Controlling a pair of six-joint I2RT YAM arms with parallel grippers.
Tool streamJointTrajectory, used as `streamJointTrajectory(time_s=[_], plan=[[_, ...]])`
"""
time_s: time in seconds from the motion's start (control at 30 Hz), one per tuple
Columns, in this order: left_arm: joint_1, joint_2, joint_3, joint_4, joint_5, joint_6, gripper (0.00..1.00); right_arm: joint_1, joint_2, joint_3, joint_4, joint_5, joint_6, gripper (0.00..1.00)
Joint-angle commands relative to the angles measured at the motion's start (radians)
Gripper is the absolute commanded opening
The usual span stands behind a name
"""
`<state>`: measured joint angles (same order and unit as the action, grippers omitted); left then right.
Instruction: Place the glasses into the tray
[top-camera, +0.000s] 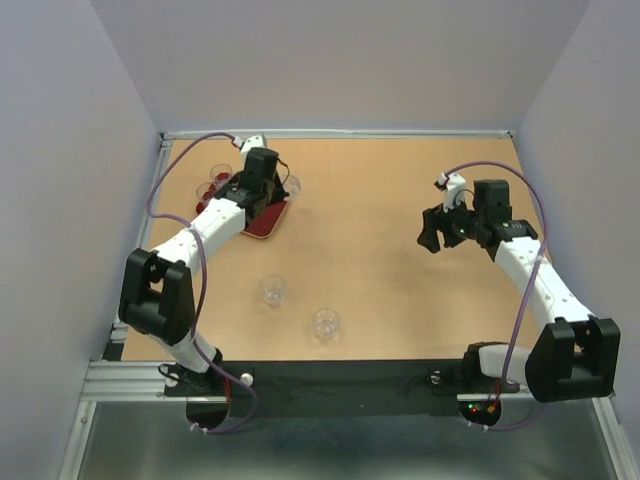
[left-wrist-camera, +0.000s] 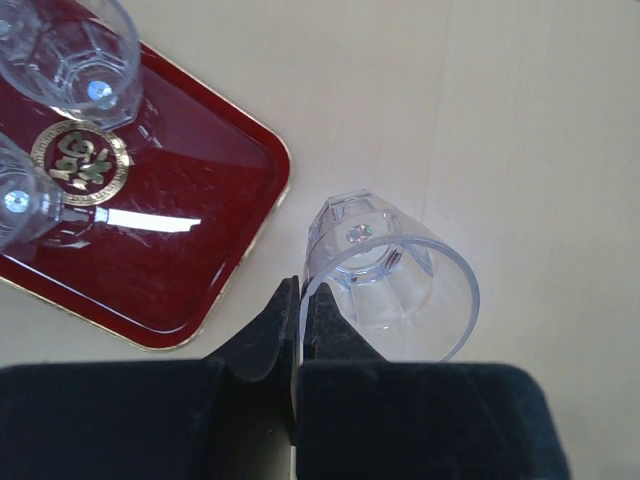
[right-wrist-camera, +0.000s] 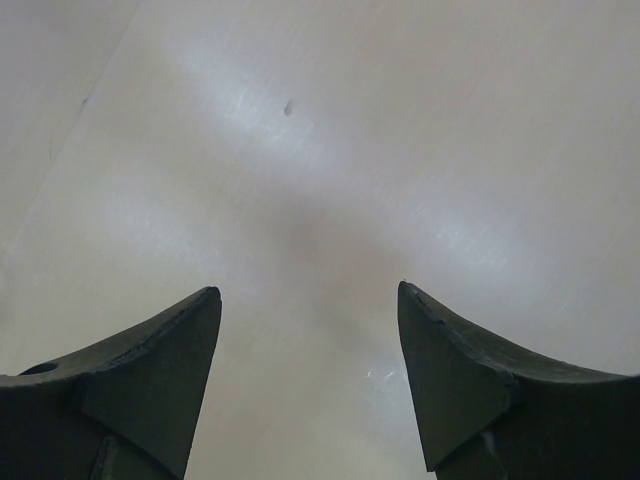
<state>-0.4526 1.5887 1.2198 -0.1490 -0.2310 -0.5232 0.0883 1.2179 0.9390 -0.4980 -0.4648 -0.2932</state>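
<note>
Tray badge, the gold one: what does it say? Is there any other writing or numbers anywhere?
On the tray, the gold emblem: ornate characters, too stylised and blurred to read.
On the glass beside it: nothing printed.
Elsewhere in the three views: no words, numbers or signs.

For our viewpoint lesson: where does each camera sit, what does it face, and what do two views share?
Top external: above, behind the bases, looking down at the table; both arms show.
Left wrist: on the left arm, looking down at the tray; left gripper pinches a glass.
Right wrist: faces the table; open right gripper shows.
Shared: top external and left wrist both show the tray.
</note>
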Motion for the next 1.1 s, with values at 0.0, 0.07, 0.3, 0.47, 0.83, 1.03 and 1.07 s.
streamJointTrajectory(time_s=[0.0, 0.07, 0.3, 0.47, 0.83, 1.03, 1.07], plan=[[0.072, 0.016, 0.035, 0.009, 0.065, 0.020, 0.00, -0.055, -0.034, -0.031, 0.108, -0.057, -0.011, 0.76], [0.106, 0.051, 0.067, -0.006, 0.067, 0.032, 0.00, -0.056, -0.064, -0.043, 0.110, -0.066, -0.020, 0.77], [0.153, 0.195, 0.200, -0.081, 0.022, 0.077, 0.00, -0.067, -0.103, -0.065, 0.119, -0.060, -0.015, 0.77], [0.178, 0.284, 0.259, -0.104, -0.021, 0.104, 0.00, -0.067, -0.101, -0.069, 0.122, -0.063, -0.011, 0.77], [0.204, 0.356, 0.340, -0.150, -0.073, 0.129, 0.00, -0.082, -0.101, -0.072, 0.125, -0.063, -0.007, 0.77], [0.207, 0.372, 0.356, -0.167, -0.079, 0.141, 0.13, -0.084, -0.106, -0.074, 0.128, -0.067, -0.004, 0.77], [0.209, 0.372, 0.357, -0.167, -0.079, 0.144, 0.15, -0.082, -0.106, -0.074, 0.127, -0.067, -0.003, 0.77]])
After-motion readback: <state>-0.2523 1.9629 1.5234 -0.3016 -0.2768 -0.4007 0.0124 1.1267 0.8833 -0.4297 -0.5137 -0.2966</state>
